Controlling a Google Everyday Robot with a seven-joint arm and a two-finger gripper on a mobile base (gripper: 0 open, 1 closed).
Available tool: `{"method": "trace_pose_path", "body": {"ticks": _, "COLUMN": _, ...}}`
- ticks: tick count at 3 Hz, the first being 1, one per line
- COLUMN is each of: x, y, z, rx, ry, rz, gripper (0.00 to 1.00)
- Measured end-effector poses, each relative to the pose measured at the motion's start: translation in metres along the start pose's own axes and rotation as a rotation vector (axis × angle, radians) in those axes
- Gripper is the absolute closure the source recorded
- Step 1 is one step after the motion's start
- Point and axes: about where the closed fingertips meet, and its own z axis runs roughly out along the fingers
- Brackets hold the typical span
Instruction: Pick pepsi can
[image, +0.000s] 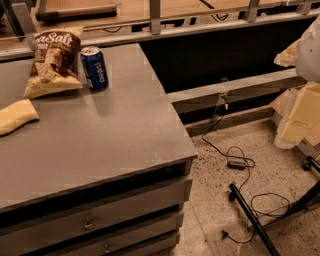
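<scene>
The pepsi can (94, 67) is a small dark-blue can with white lettering and a silver top. It stands upright near the far edge of the grey table (115, 145), just to the right of the brown-and-yellow "Sea Salt" chip bag (52, 62). My gripper (297, 117) shows as pale yellow and white parts at the right edge of the view. It hangs over the floor, well to the right of the table and far from the can. It holds nothing that I can see.
A flat yellow object (15, 116) lies at the table's left edge. Drawers (90, 222) run along the table's front. Black cables (235, 162) and a black stand leg (252, 220) lie on the speckled floor to the right. A low ledge (235, 90) runs behind.
</scene>
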Motion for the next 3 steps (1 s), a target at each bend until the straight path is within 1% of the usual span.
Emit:
{"method": "trace_pose_path", "body": {"ticks": 1, "x": -0.001, "y": -0.001, "z": 0.000, "rx": 0.003, "ry": -0.002, "rz": -0.001, "gripper": 0.00}}
{"method": "trace_pose_path", "body": {"ticks": 2, "x": -0.040, "y": -0.033, "z": 0.010, "rx": 0.003, "ry": -0.056, "rz": -0.069, "gripper": 0.00}}
{"method": "trace_pose_path", "body": {"ticks": 3, "x": -0.157, "y": -0.078, "z": 0.056, "rx": -0.038, "ry": -0.197, "rz": -0.219, "gripper": 0.00}}
